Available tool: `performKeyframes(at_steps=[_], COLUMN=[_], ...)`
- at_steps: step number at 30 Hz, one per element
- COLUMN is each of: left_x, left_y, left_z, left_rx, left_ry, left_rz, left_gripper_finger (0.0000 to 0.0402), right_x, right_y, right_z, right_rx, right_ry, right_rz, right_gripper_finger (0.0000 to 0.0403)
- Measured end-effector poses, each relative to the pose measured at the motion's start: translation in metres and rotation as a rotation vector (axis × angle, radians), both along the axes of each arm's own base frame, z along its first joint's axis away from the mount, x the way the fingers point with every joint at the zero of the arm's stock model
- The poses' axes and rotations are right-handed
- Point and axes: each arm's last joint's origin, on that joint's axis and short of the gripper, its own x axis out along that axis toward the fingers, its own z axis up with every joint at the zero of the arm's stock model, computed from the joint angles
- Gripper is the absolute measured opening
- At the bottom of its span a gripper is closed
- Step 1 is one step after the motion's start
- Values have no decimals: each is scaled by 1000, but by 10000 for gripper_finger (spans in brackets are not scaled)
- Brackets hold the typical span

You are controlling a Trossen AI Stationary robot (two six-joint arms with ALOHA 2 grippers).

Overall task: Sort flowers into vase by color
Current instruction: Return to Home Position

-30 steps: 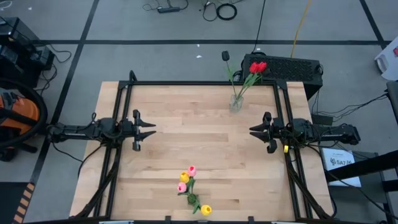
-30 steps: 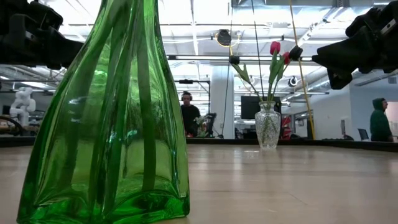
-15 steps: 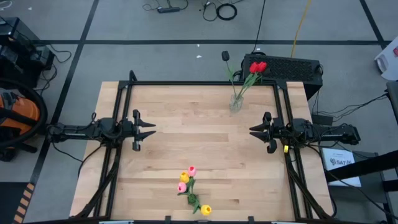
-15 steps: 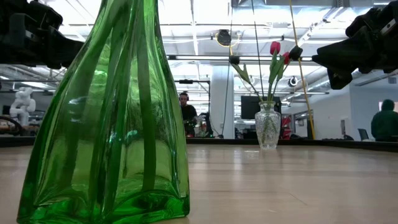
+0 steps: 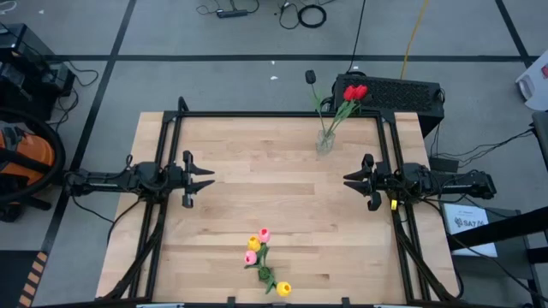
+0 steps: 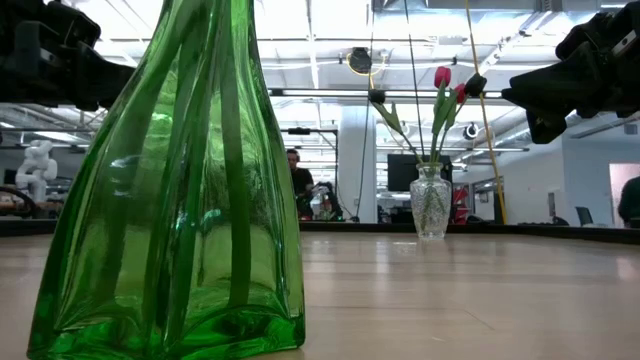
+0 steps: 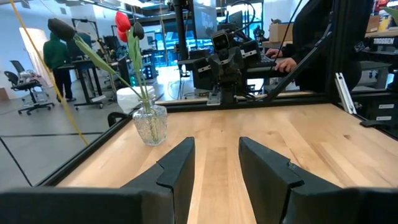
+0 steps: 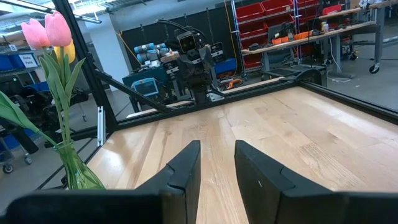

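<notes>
Glass, wood and dark matt parts on a pale counter.

The counter [image 5: 282, 197] is of light wood in narrow planks, smooth, with a soft sheen where the room light falls on it. The green vase [image 6: 170, 200] is thick glass, very glossy and translucent, with bright reflections along its ridges. The transparent vase [image 7: 150, 124] is clear glass with a fine cut pattern. The fingers [image 7: 177, 168] of both arms are dark, matt and plastic-looking, with smooth flat faces. The frame [image 5: 274, 114] around the counter is dull black metal. The flowers [image 8: 46, 31] have smooth matt heads. The floor [image 5: 214, 81] is grey and smooth.
</notes>
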Motion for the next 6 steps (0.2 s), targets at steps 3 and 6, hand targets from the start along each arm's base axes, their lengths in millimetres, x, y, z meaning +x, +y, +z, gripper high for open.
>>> performKeyframes(at_steps=[3,6], left_x=[0,0], left_y=[0,0], left_z=[0,0], left_rx=[0,0], left_ry=[0,0], left_rz=[-4,-4], left_gripper_finger=[132,132], right_x=[0,0], right_y=[0,0], right_z=[0,0], right_rx=[0,0], right_ry=[0,0], right_rz=[0,0], right_gripper_finger=[91,91])
